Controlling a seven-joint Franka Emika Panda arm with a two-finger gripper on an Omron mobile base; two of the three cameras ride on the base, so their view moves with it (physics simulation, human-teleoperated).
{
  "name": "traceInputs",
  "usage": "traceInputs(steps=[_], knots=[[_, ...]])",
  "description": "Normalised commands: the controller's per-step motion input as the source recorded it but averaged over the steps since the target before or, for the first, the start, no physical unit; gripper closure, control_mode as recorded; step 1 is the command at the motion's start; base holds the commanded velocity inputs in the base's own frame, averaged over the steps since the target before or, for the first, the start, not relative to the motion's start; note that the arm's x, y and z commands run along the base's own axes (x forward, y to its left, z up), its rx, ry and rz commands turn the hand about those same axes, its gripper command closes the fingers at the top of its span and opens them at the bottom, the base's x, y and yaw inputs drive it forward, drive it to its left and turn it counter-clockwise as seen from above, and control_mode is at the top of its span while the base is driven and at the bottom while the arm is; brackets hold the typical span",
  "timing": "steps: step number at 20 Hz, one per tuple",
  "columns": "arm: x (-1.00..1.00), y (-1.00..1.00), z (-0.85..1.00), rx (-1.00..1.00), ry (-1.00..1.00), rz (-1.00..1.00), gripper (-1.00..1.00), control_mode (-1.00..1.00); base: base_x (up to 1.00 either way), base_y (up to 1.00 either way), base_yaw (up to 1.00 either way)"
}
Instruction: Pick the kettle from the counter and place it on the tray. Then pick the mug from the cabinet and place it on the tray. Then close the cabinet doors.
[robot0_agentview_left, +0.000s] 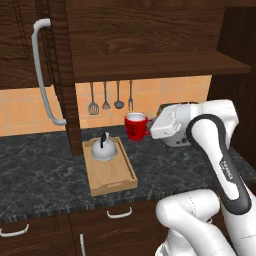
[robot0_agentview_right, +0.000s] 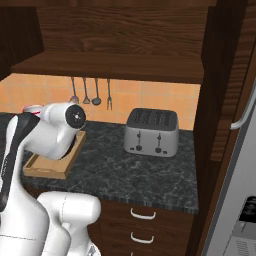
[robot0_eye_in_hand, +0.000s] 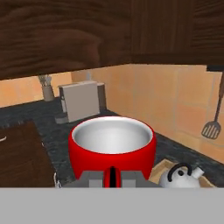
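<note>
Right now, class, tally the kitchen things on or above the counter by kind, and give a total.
Kettle: 1
Mug: 1
Tray: 1
Toaster: 1
Hanging utensils: 4
Coffee machine: 1
Utensil pot: 1
Total: 10

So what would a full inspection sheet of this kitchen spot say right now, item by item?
Surface: dark marbled stone counter, flat.
Job's things: squat silver-white kettle sits on the pale wooden tray; small bright red mug is held in the air beyond the tray; dark brown cabinet door with a curved silver handle stands open.
Clutter: boxy silver toaster; coffee machine; utensil pot; hanging utensils on the orange tiled wall.
Grippers: gripper shut on the mug's handle.
Cables: nothing seen.
Surroundings: lower drawers with silver pulls; wooden shelf above the counter.
</note>
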Motion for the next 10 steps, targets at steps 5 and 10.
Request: traceInputs(steps=[5, 10], knots=[[0.5, 0.13, -0.63, -0.06, 0.09, 0.19, 1.0, -1.0, 0.0, 0.0, 0.0], [0.51, 0.0, -0.56, 0.0, 0.09, 0.28, 1.0, -1.0, 0.0, 0.0, 0.0]])
